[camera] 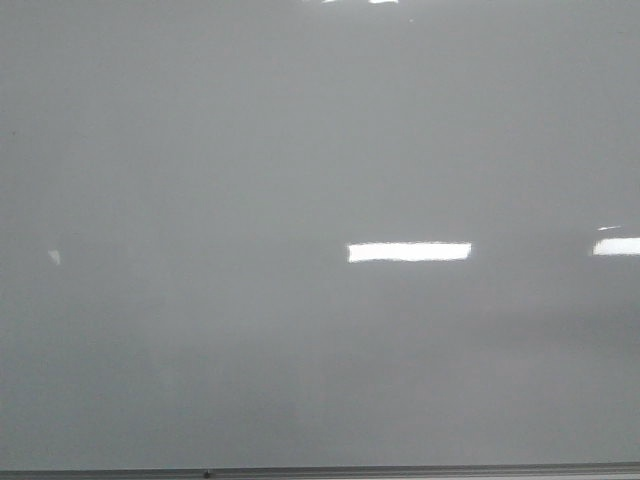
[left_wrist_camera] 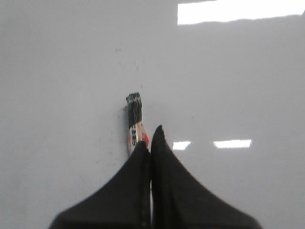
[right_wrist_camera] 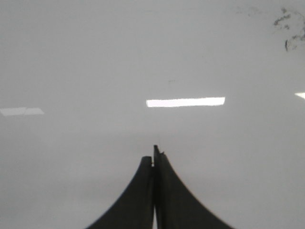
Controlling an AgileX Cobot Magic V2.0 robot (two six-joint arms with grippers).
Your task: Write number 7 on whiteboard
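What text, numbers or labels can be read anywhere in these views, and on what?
None readable.
Marker in the left end effector: its white and red label is too blurred to read.
Whiteboard: no number in the front view; only faint dark smudges in the right wrist view.

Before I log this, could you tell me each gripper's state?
Left gripper: closed on a black-tipped marker pen.
Right gripper: closed, holding nothing.

Black smudges (right_wrist_camera: 288,26) and bright light reflections (camera: 409,252) show.
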